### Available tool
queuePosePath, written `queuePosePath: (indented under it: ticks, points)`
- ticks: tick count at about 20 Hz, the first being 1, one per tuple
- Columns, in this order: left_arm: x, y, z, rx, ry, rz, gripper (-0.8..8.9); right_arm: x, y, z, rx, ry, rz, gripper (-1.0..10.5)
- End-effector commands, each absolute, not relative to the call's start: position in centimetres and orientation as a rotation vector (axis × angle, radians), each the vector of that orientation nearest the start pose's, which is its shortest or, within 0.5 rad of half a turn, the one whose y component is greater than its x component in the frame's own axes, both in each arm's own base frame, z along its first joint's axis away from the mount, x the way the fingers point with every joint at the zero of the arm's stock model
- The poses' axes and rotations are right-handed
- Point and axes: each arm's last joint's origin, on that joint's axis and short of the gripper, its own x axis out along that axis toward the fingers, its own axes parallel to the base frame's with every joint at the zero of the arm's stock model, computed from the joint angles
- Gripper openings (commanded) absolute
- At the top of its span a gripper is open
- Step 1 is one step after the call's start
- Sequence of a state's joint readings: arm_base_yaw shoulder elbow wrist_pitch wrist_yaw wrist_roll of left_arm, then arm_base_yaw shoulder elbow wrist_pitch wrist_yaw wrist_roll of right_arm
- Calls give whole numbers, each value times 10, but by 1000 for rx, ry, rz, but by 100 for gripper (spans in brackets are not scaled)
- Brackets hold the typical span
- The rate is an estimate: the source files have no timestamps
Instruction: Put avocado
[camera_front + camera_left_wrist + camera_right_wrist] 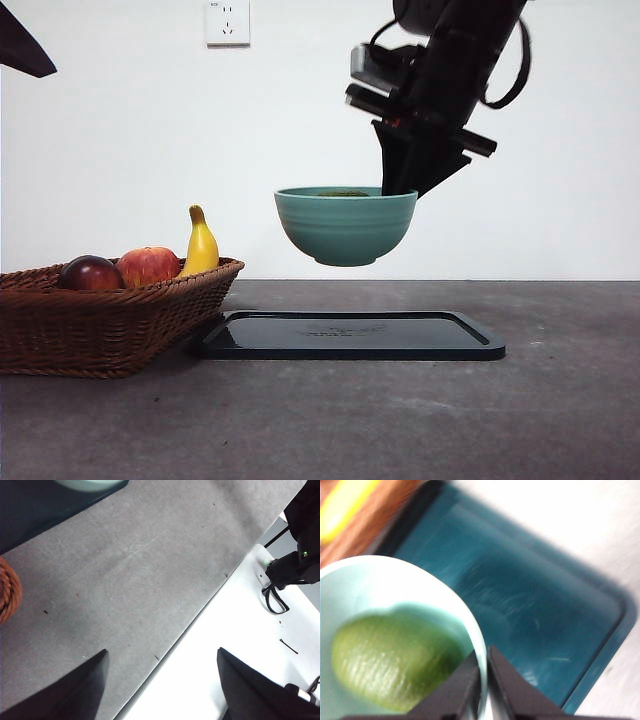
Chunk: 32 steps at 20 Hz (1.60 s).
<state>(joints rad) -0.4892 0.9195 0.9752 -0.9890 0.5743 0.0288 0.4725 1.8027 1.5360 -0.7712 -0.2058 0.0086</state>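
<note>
Hanging above the dark tray (350, 338), a teal bowl (345, 225) is pinched by its rim in the right gripper (484, 672), jaws closed on the wall. Inside lies the avocado (390, 662), so that part looks done. What's left, prob: setting bowl down on tray. Left gripper (160, 680) waits w/ jaws apart, empty. Basket (110, 315) w/ other fruit stands beside.

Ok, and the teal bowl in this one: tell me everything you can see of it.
The bowl is a round, glossy teal bowl, ceramic by its look, with a small foot and a paler inside. It hangs upright in the air above the dark tray, touching nothing below. The right tool is shut on its rim, one jaw inside, one outside. The avocado lies in it, dull green, barely showing above the rim from the front.
</note>
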Motion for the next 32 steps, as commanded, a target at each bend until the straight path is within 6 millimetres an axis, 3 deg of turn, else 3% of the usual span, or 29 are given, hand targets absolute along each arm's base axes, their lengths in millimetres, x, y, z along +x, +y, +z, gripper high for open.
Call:
queuePosePath:
  ticks: [1, 5, 11, 17, 20, 21, 23, 25, 29, 32]
  points:
    - [131, -89, 316, -4, 936, -1014, 341, 360, 186, 267, -114, 1039, 604, 13]
    - [131, -89, 316, -4, 933, -1015, 341, 389, 193, 241, -106, 1070, 589, 13]
    - [131, -89, 316, -4, 933, -1015, 341, 403, 195, 206, -105, 1119, 576, 13]
    - [131, -89, 316, -4, 932, -1015, 341, 405, 193, 201, -104, 1133, 570, 16]
    - [131, -89, 316, -4, 933, -1015, 341, 405, 193, 201, -87, 1145, 557, 175]
    - [131, -89, 316, -4, 932, -1015, 341, 405, 193, 202, -78, 1146, 552, 179]
    - [131, -89, 316, -4, 933, -1014, 341, 402, 192, 209, -79, 1138, 543, 183]
    - [131, -89, 316, -4, 932, -1015, 341, 397, 189, 230, -77, 1092, 542, 183]
    - [131, -89, 316, -4, 932, -1015, 341, 369, 175, 294, -63, 979, 561, 183]
    - [131, -89, 316, -4, 931, -1015, 341, 329, 163, 347, -72, 913, 595, 184]
